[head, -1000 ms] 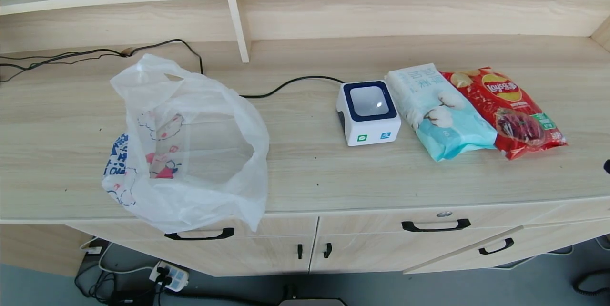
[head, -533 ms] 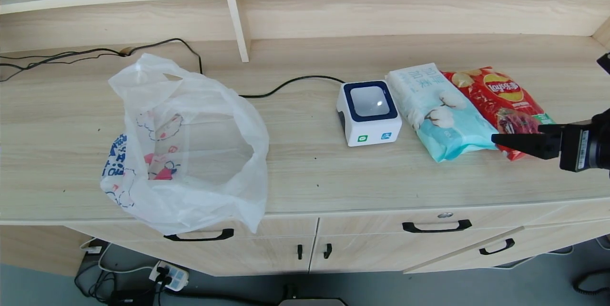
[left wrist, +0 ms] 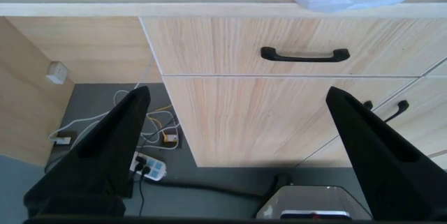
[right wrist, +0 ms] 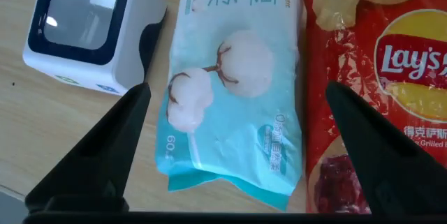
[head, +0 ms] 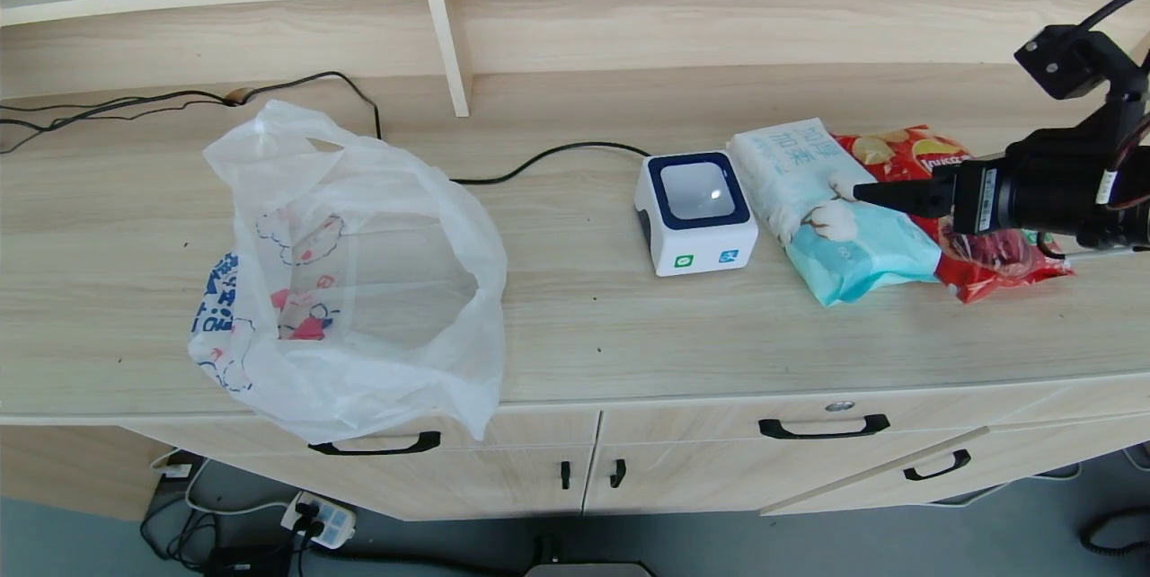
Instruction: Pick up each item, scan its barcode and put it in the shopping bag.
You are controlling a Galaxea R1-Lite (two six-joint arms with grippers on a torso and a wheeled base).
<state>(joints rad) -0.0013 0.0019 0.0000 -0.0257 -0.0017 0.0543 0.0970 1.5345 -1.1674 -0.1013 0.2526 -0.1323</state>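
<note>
On the counter [head: 584, 325], the tissue pack [head: 827, 208] just beside the scanner [head: 696, 210] lies under the right end effector [head: 858, 191], fingers [right wrist: 98, 154] apart across its long axis.

Pale wood counter [head: 584, 316], grey floor [head: 809, 541]

A light wooden counter [head: 584, 334] is spanning the frame. A white plastic shopping bag [head: 377, 199] is lying open at centre left. A barcode scanner [head: 696, 213] is sitting right of centre, its black cable [head: 539, 159] trailing toward the upper left. A tissue pack [head: 840, 240] and a chips bag [head: 984, 258] are lying touching at the right.
</note>
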